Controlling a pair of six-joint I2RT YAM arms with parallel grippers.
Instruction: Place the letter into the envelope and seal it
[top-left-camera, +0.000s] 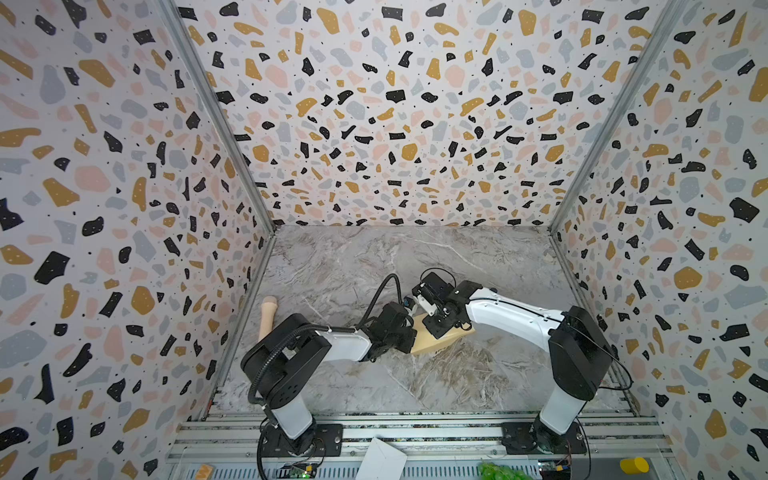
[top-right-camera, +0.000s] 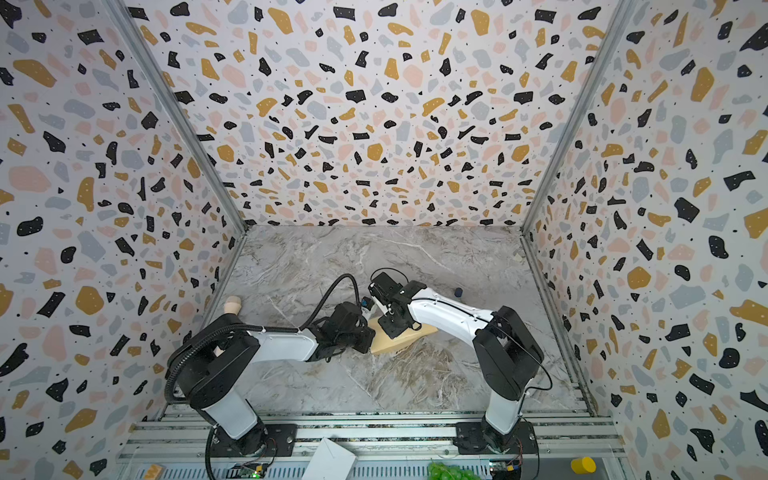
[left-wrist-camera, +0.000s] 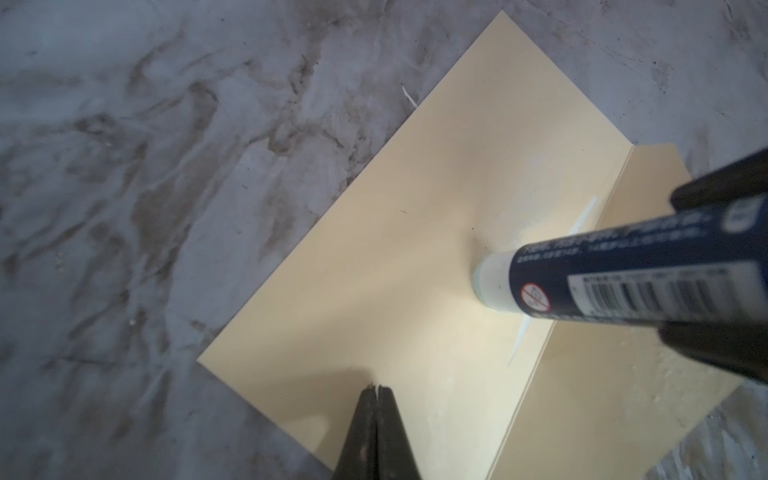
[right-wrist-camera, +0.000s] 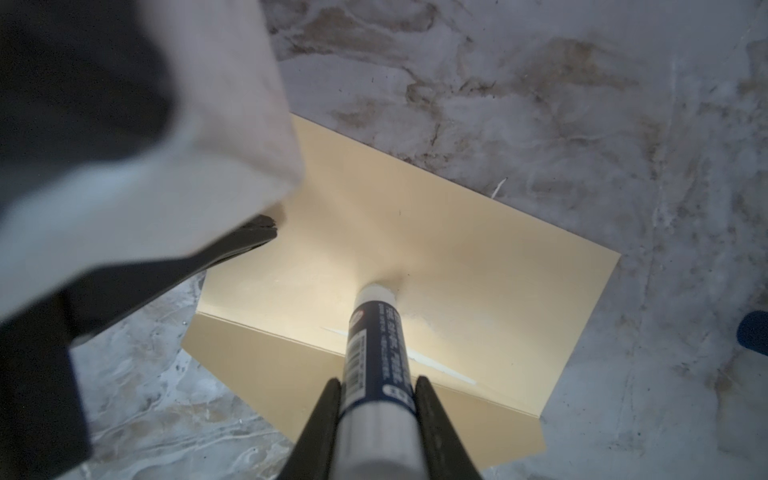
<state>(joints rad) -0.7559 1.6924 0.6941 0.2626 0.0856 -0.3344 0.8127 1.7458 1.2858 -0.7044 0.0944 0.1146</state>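
The tan envelope (top-left-camera: 434, 347) (left-wrist-camera: 415, 249) lies flat on the marble table, its flap (right-wrist-camera: 270, 365) folded open beside the body. My right gripper (right-wrist-camera: 376, 382) is shut on a dark blue glue stick (right-wrist-camera: 376, 332) (left-wrist-camera: 623, 270), whose white tip presses on the envelope body close to the flap fold. A pale streak of glue (right-wrist-camera: 440, 368) runs along that fold. My left gripper (left-wrist-camera: 377, 388) is shut with nothing in it, its tips resting on the envelope near one edge. The letter is out of view.
A dark blue cap (top-right-camera: 458, 292) (right-wrist-camera: 754, 332) stands on the table right of the envelope. A beige wooden handle (top-left-camera: 268, 316) lies by the left wall. On the front rail are a white folded paper (top-left-camera: 380, 459), something green (top-left-camera: 498, 471) and a yellow cylinder (top-left-camera: 633, 465).
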